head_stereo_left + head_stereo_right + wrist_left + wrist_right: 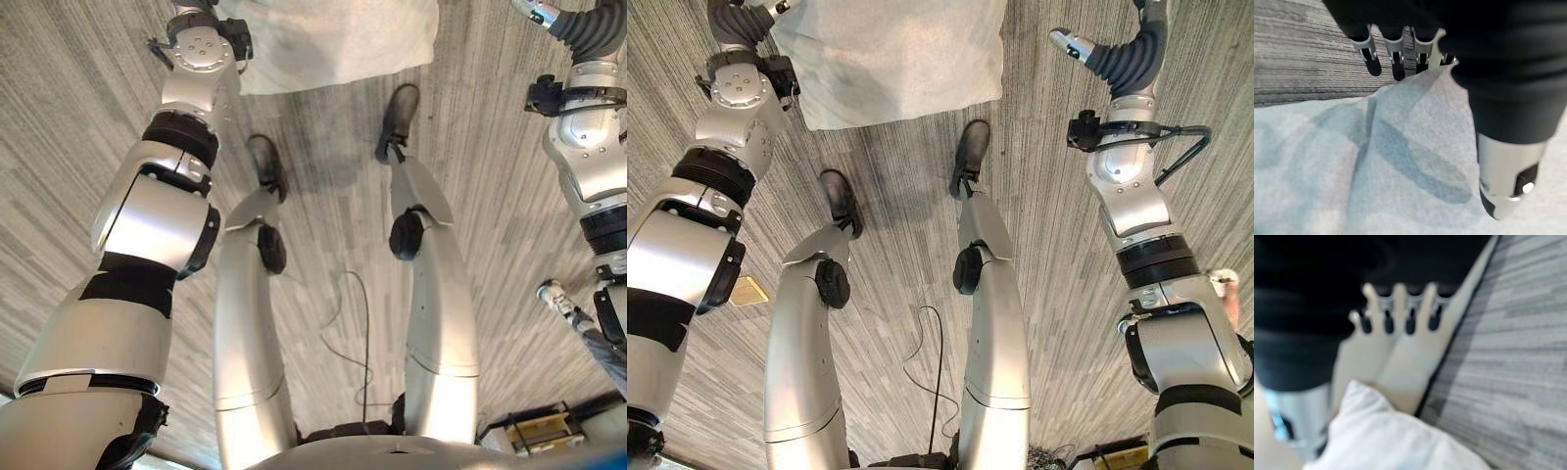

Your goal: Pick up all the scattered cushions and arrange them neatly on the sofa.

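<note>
One pale cushion (892, 59) lies on the striped carpet (1058, 245). My left hand (1400, 49) is open at its corner; I cannot tell how my right hand (1400, 308) is set.

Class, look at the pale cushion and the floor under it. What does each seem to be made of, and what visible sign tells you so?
The cushion looks like soft woven or brushed fabric, pale grey-white and matt: it creases and folds where the left hand meets it. The floor looks like low-pile carpet with a fine striped grey pattern, matt with no shine; it could also be textured vinyl.
</note>
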